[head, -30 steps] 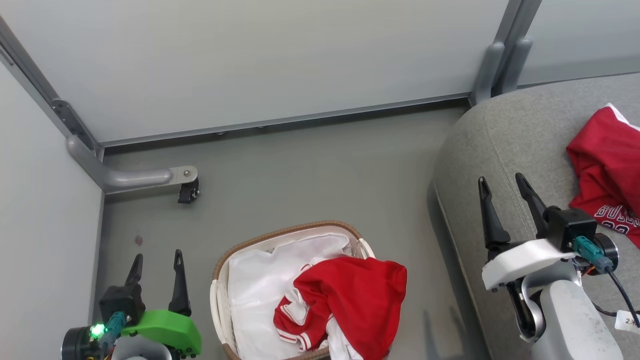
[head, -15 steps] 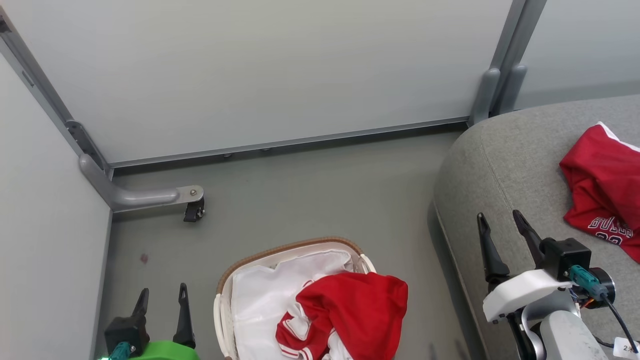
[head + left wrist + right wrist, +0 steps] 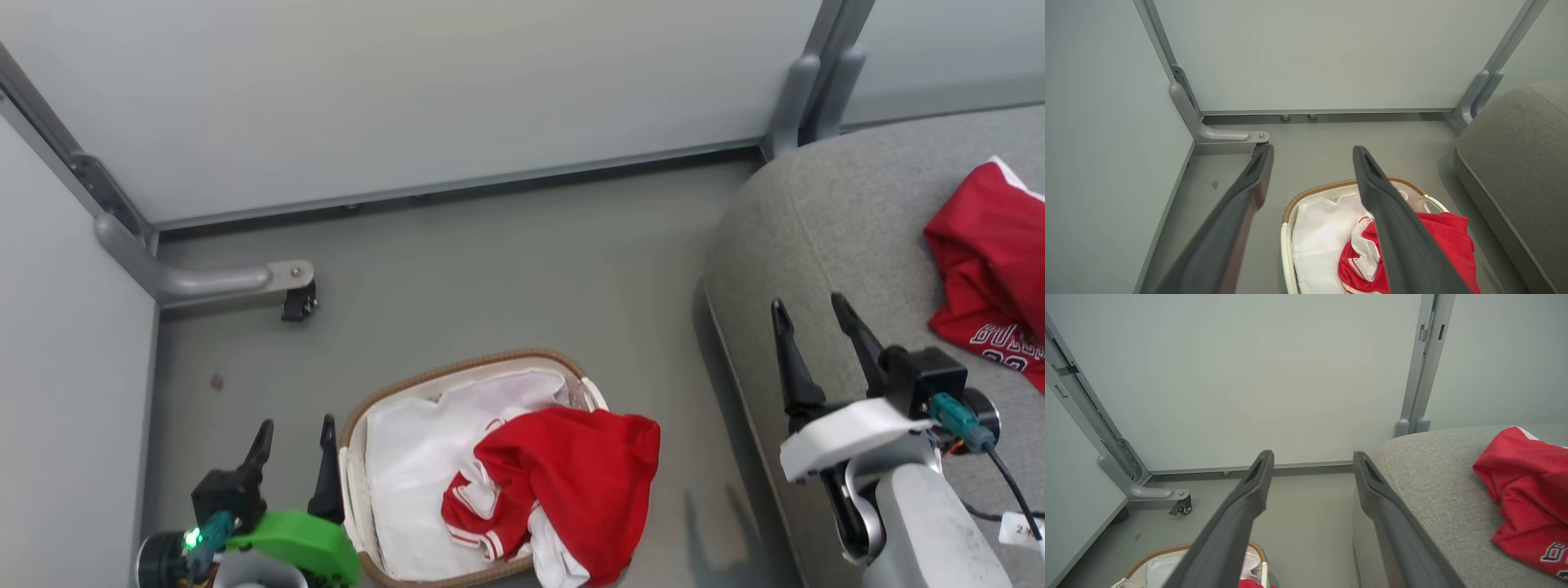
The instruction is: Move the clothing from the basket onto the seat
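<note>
One piece of the clothing, a red garment with white striped trim (image 3: 571,465), lies in the basket (image 3: 384,390) and hangs over its right rim, on top of the white liner (image 3: 416,457). A second red garment with white lettering (image 3: 992,261) lies on the grey seat (image 3: 816,229). My left gripper (image 3: 296,425) is open and empty just left of the basket. My right gripper (image 3: 807,304) is open and empty over the seat's left edge. The left wrist view looks past the open left gripper (image 3: 1312,149) onto the basket (image 3: 1310,192) and its garment (image 3: 1445,237). Beyond the right gripper (image 3: 1312,455) lie the seat (image 3: 1433,477) and the lettered garment (image 3: 1523,477).
Pale partition walls close the back and left. A grey metal foot with a caster (image 3: 298,302) sticks out onto the floor at the left. A grey post (image 3: 804,90) stands behind the seat's corner. Bare grey floor (image 3: 506,269) separates basket, wall and seat.
The head camera has shifted, so the whole picture moved. Against the basket, my left gripper has come closer to its left rim. Both grippers stay open; the garments lie as before.
</note>
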